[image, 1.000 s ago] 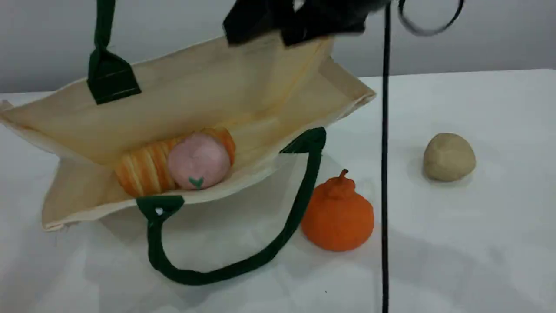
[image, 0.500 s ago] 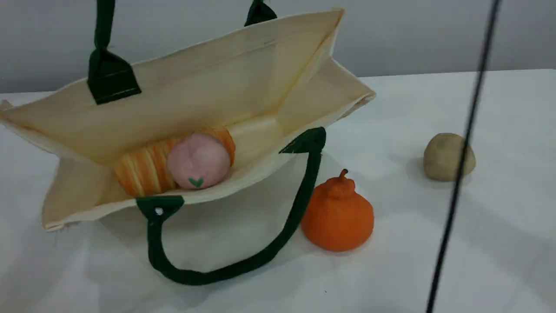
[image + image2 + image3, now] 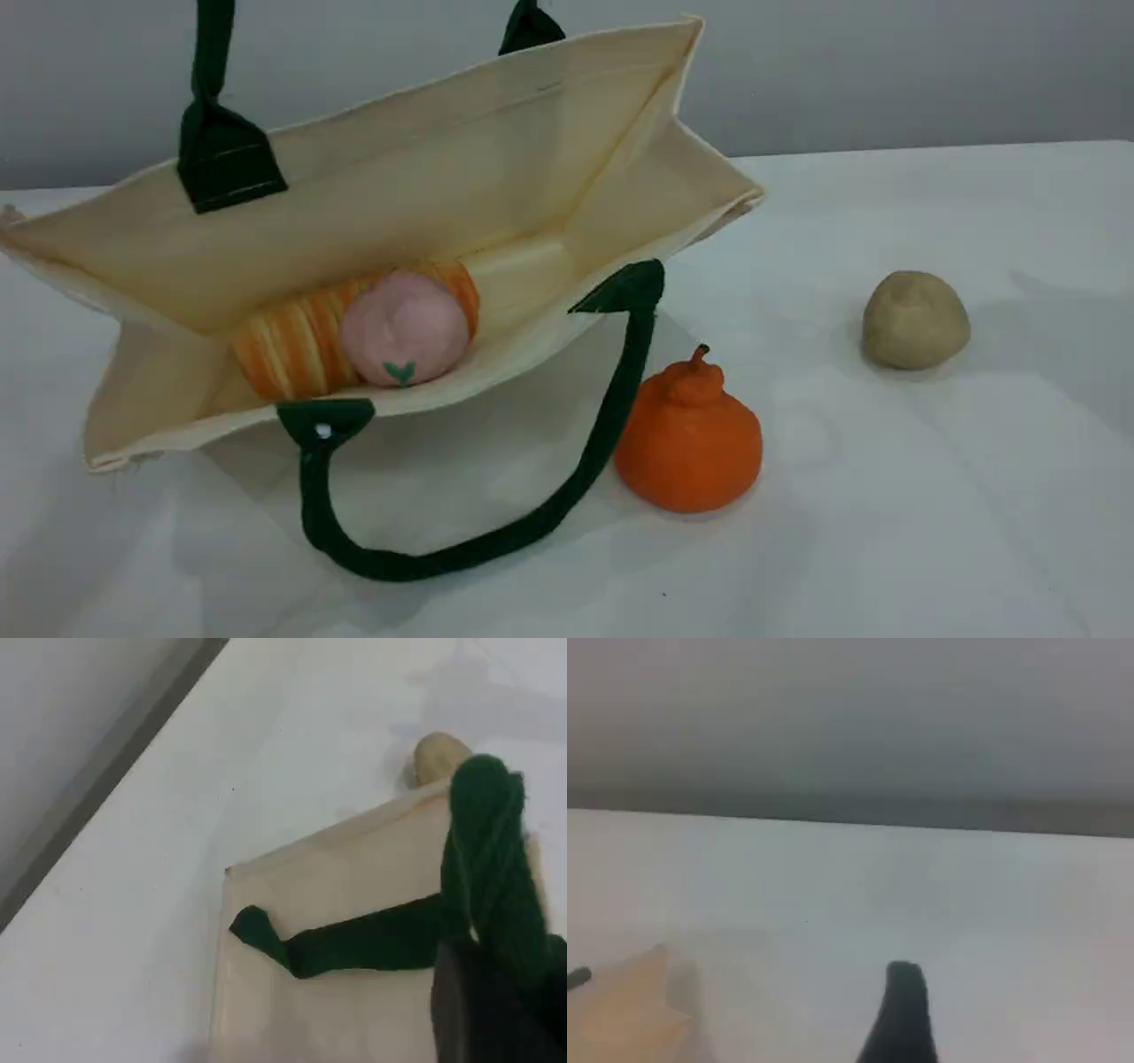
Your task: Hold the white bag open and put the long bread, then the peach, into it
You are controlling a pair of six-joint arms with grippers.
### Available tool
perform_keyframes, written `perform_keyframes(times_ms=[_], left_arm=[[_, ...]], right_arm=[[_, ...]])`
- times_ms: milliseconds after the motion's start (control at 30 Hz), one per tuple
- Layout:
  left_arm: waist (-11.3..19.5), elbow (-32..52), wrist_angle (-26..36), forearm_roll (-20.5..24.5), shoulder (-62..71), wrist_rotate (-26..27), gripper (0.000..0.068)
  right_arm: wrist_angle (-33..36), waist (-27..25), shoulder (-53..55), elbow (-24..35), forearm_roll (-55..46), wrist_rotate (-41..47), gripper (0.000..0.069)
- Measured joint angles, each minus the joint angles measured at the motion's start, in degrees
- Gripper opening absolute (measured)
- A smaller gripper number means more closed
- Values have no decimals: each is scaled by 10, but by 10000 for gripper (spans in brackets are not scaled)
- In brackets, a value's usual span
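Note:
The white bag (image 3: pixel 372 186) lies on its side with its mouth wide open toward the camera. Its upper green handle (image 3: pixel 211 62) is pulled up past the top edge. In the left wrist view that handle (image 3: pixel 485 859) drapes over my left gripper (image 3: pixel 496 1001), which is shut on it. Inside the bag lies the long bread (image 3: pixel 292 341), with the peach (image 3: pixel 403 326) resting against it. The lower handle (image 3: pixel 496 540) loops on the table. In the right wrist view one fingertip (image 3: pixel 902 1010) of the right gripper hovers over bare table with nothing at it, and a corner of the bag (image 3: pixel 629 1010) shows.
An orange stemmed fruit (image 3: pixel 689 436) stands just right of the bag's lower handle. A beige lump (image 3: pixel 915 319) sits farther right. The white table (image 3: pixel 930 514) runs to a grey wall behind. Neither arm appears in the scene view.
The right arm and its dark cable have withdrawn out of the scene view, moving up and to the right. The bag, bread and peach have stayed put.

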Motion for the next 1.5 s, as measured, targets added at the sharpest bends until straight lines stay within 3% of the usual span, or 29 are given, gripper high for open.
perform_keyframes(times_ms=[133, 333, 467, 900, 1133, 1333, 1500], left_arm=[[0, 0, -1, -17, 0, 0, 167], [0, 0, -1, -89, 0, 0, 407], [0, 0, -1, -137, 0, 0, 478], [0, 0, -1, -137, -4, 0, 488], [1, 0, 1, -77, -25, 0, 484], [1, 2, 1, 23, -2, -49, 425], [1, 2, 0, 31, 41, -83, 383]], right_arm=[[1, 1, 0, 0, 0, 2, 555], [0, 1, 0, 0, 0, 2, 555], [-1, 1, 0, 0, 0, 2, 555], [-1, 1, 0, 0, -12, 0, 555], [-1, 1, 0, 0, -12, 1, 555], [-1, 1, 0, 0, -12, 1, 555], [2, 1, 0, 0, -12, 1, 555]])
